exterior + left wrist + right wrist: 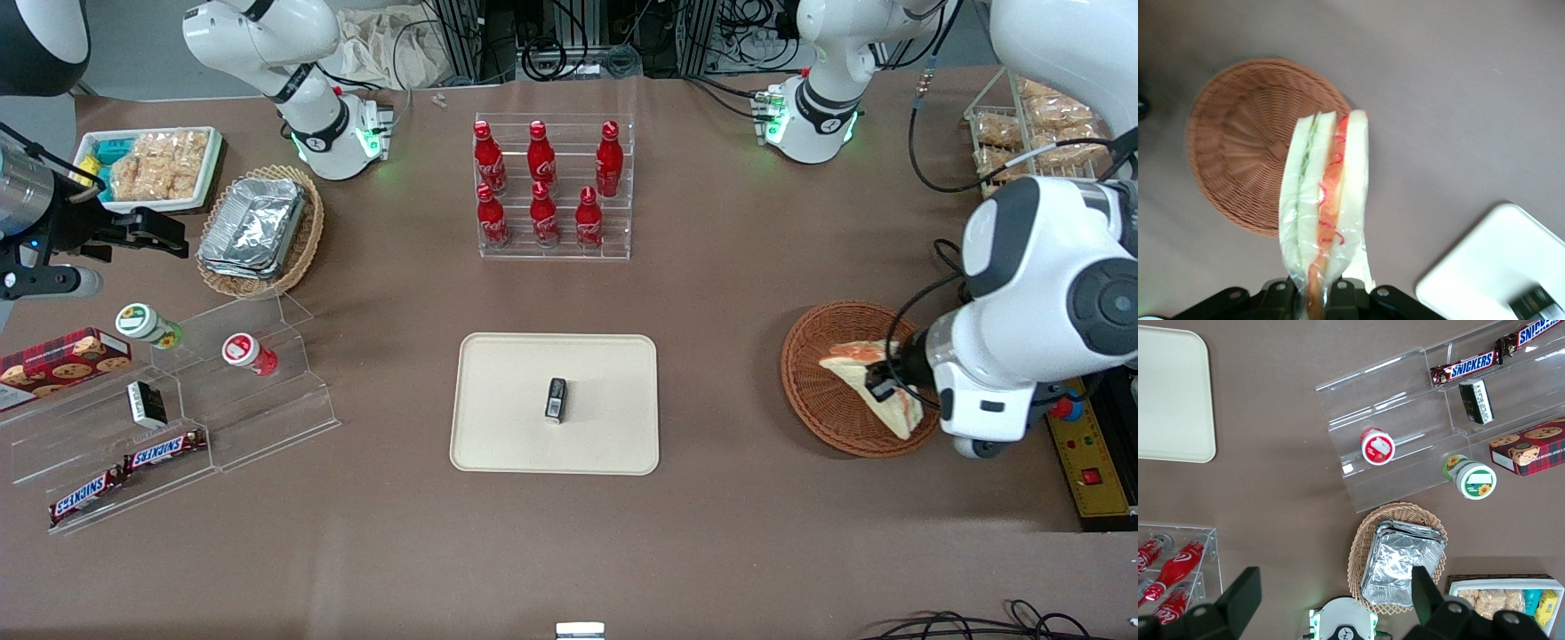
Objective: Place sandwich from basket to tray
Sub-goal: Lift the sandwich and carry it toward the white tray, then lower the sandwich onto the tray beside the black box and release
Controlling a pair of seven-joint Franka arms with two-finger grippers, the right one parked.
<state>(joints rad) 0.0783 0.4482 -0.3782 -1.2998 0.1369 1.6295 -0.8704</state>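
Note:
My left gripper [882, 380] is shut on the sandwich [855, 366], a pale wedge in clear wrap with orange and green filling. The wrap's narrow end is pinched between the fingers [1346, 295], and the sandwich [1328, 200] sticks out from them. It hangs over the rim of the reddish-brown wicker basket [813, 400], which shows nothing inside it [1238, 147]. The cream tray [498, 427] lies in the middle of the table, toward the parked arm from the basket, with its corner [1485, 267] in the wrist view. A small black packet [556, 399] stands on it.
A clear rack of red bottles [551, 187] stands farther from the camera than the tray. Toward the parked arm's end are a stepped acrylic shelf with snacks [178, 400], a tan basket of foil trays [258, 231] and a white snack tray [151, 164]. A yellow control box [1089, 471] lies beside the basket.

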